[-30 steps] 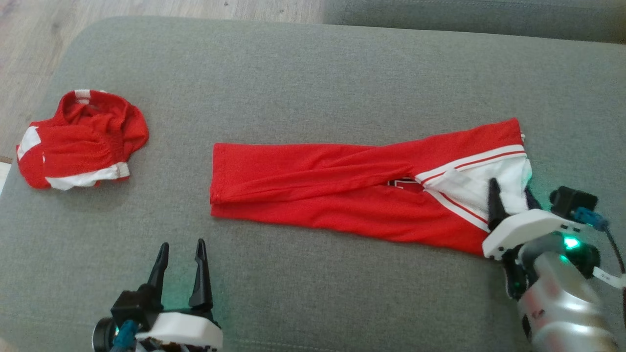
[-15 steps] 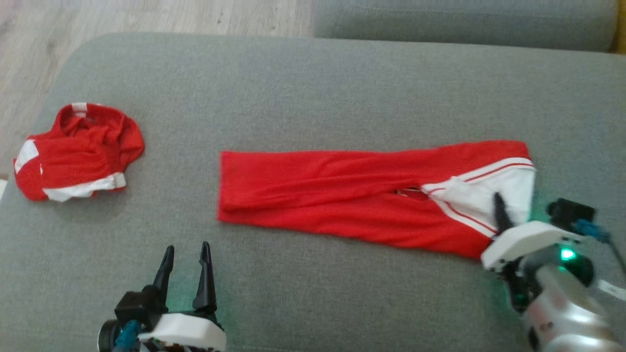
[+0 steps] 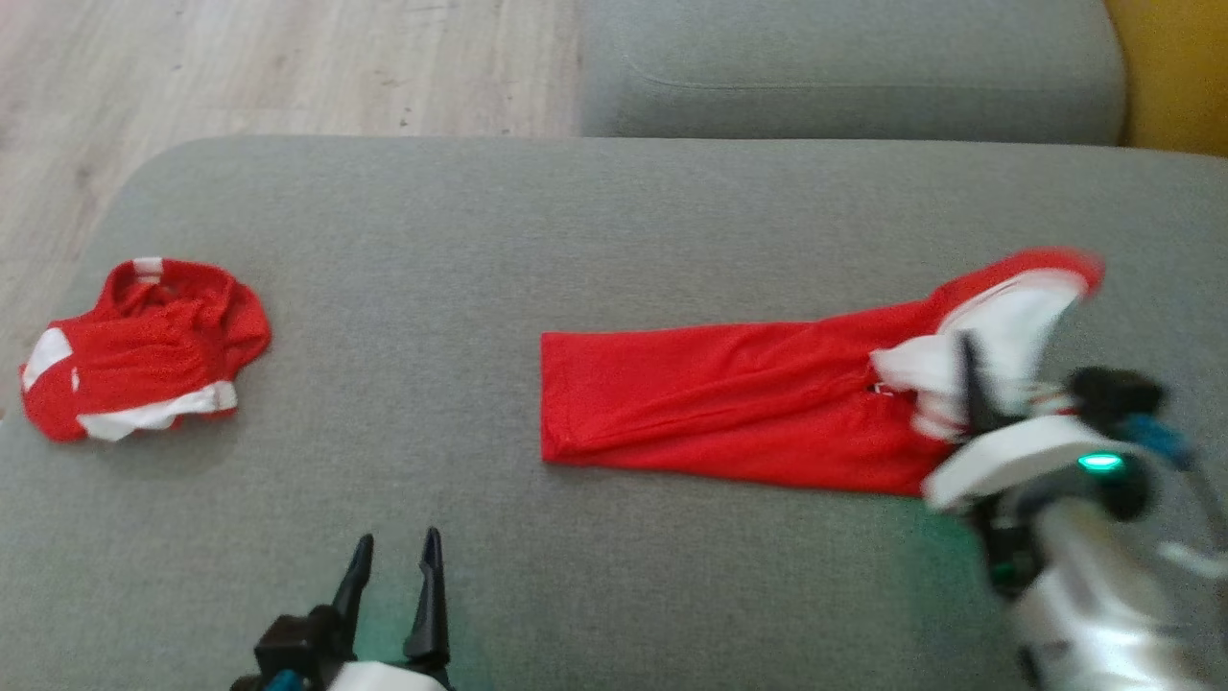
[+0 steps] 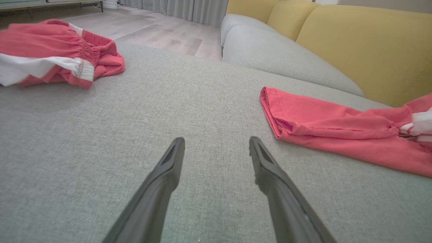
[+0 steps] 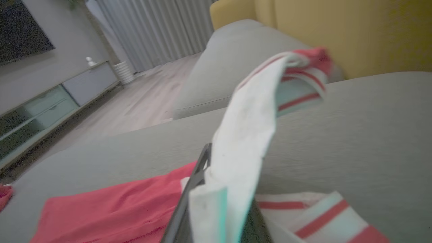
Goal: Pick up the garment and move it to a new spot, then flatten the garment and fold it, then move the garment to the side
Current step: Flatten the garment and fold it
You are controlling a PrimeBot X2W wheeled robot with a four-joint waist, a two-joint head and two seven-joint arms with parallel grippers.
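At the bottom edge of the head view the left gripper (image 3: 398, 537) hovers over bare cushion with its fingers apart and nothing between them. Its wrist view shows the two dark fingers (image 4: 270, 168) spread above the grey weave.

At the lower right, the right gripper (image 3: 974, 374) is clamped on the white panel of the garment (image 3: 729, 403). In the right wrist view that white cloth, with its striped trim, rises up out of the pinch.

A second ago this end lay flat. Now it is raised off the grey seat cushion (image 3: 480, 240), and the long folded red strip has slid toward the right of the frame. The gap to the crumpled red-and-white shorts (image 3: 144, 350) at centre left has widened. The camera has shifted too, but that alone would not widen the gap.

I judge the closing step is under way: the folded garment is being dragged aside by one end. The fold could skew or open, since the red end trails on the cushion.

Beyond lie a second grey cushion (image 3: 844, 77), wooden floor (image 3: 240, 67) at upper left, and a yellow sofa back (image 3: 1170, 77) at upper right.
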